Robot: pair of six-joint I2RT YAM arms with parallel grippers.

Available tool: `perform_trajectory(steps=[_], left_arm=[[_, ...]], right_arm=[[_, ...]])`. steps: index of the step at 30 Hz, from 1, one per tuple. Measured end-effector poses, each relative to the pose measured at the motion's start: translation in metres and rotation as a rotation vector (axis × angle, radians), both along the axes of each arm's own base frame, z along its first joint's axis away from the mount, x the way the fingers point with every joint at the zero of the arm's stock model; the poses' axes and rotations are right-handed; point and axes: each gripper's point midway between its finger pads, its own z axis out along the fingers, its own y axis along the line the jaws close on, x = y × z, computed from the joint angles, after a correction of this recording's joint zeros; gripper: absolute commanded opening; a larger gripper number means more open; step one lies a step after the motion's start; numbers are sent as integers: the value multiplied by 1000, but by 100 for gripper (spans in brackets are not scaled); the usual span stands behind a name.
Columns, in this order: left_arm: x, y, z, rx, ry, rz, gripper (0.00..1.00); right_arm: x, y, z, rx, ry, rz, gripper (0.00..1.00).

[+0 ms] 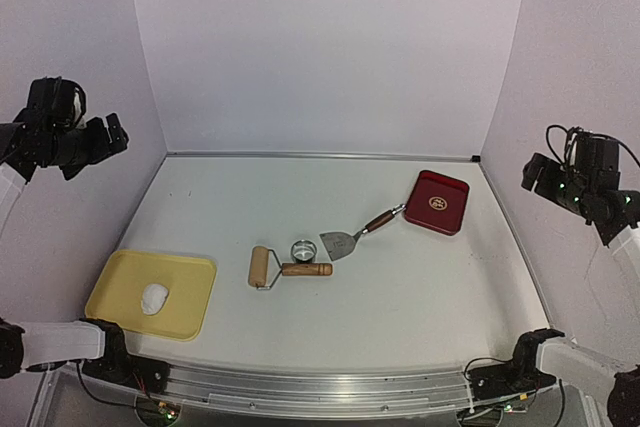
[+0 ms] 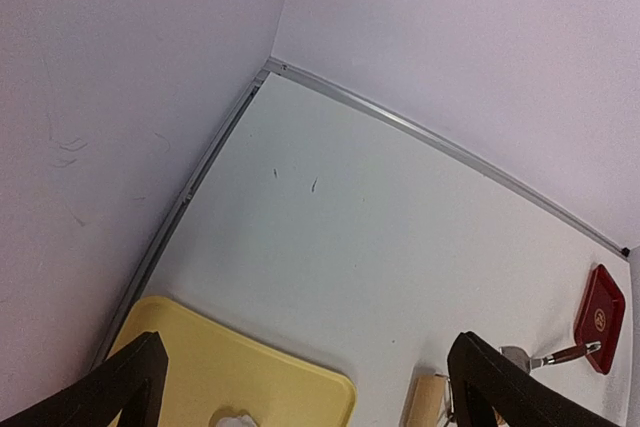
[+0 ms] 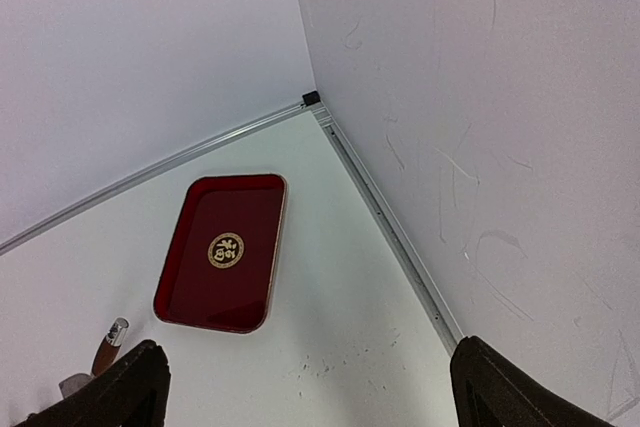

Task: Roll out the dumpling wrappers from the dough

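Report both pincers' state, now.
Left pincer: open, holding nothing.
Right pincer: open, holding nothing.

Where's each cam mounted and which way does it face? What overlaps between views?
Top: fixed above and behind the bases, looking down over the whole table; both arms show, left hand and right hand raised at the sides, open.
Left wrist: on the raised left arm, looking down at the far left corner and yellow tray; its own fingers frame the bottom.
Right wrist: on the raised right arm, looking down at the far right corner and red tray; its own fingers at the bottom corners.
Shared: red tray and spatula show in all three.
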Motion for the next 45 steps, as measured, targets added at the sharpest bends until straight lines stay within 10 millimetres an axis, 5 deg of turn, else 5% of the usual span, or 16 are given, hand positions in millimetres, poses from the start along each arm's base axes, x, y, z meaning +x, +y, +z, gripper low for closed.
perform_trajectory(steps=[3, 6, 11, 19, 25, 30, 38, 45], left_arm=[[-6, -7, -33, -23, 88, -33, 100], [-18, -21, -89, -79, 244, -82, 99], [-66, -39, -180, -195, 519, -101, 98], [-118, -56, -208, -337, 565, -122, 87], [-116, -69, -232, -348, 655, -148, 84], [-117, -101, -255, -291, 749, -243, 81], [-108, -142, -290, -202, 814, -332, 51], [-111, -162, -320, -164, 862, -373, 37]], right_arm=[[0, 3, -5, 6, 21, 16, 98], [2, 11, -12, 19, 49, 62, 95], [10, 32, -35, 69, 129, 173, 87], [12, 55, -91, 187, 295, 261, 82], [13, 61, -93, 227, 303, 273, 78], [9, 63, -102, 258, 314, 265, 77], [6, 65, -109, 286, 330, 258, 77], [5, 65, -112, 291, 337, 255, 77]])
